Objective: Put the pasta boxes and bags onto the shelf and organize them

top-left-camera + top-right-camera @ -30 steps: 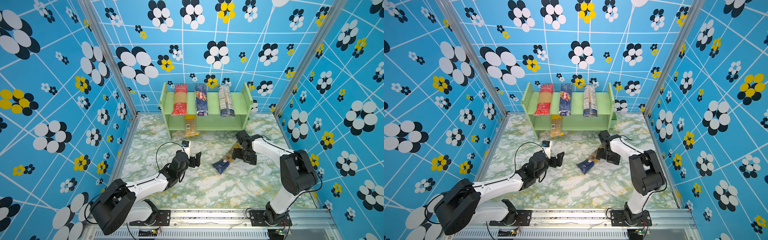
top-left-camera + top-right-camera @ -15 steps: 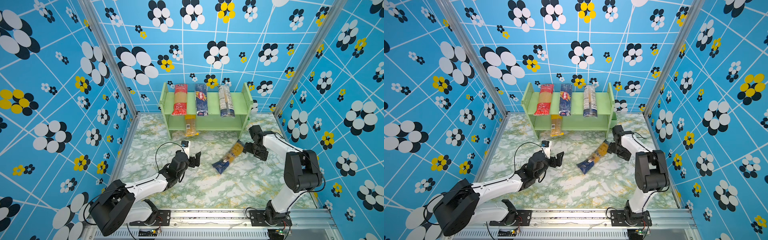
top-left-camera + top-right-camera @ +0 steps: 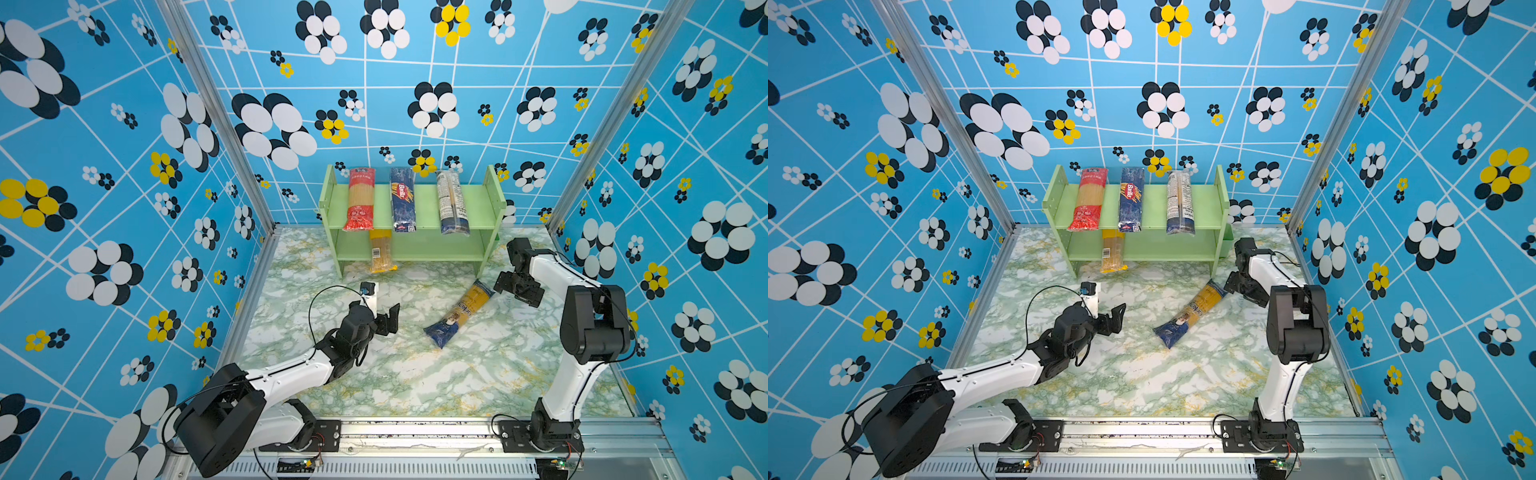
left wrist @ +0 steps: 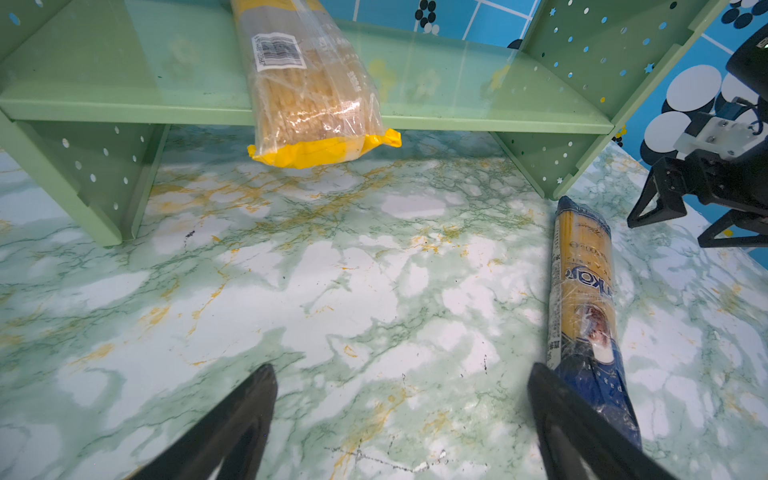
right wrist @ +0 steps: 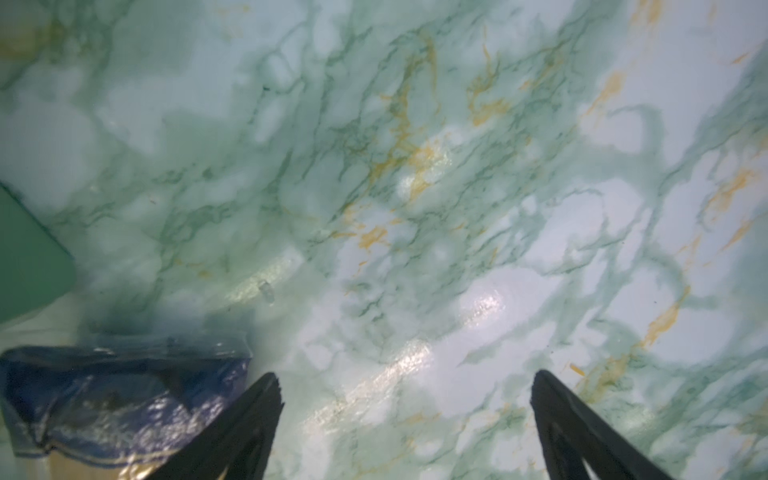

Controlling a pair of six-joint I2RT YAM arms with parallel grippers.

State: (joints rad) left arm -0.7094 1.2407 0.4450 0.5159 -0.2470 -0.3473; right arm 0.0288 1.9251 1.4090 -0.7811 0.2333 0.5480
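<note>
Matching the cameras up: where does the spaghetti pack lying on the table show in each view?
Top view: spaghetti pack lies diagonally, right of centre, below the shelf.
Top view: same, nearer centre.
Left wrist: pack runs from beside the left hand to the shelf foot.
Right wrist: only its blue end, beside the right hand.
Shared landmark: the green shelf foot nearest the pack.

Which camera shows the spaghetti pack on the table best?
Left wrist view: the spaghetti pack lies close, label visible. Both top views show it whole but small. Right wrist view catches only its blurred blue end.
</note>
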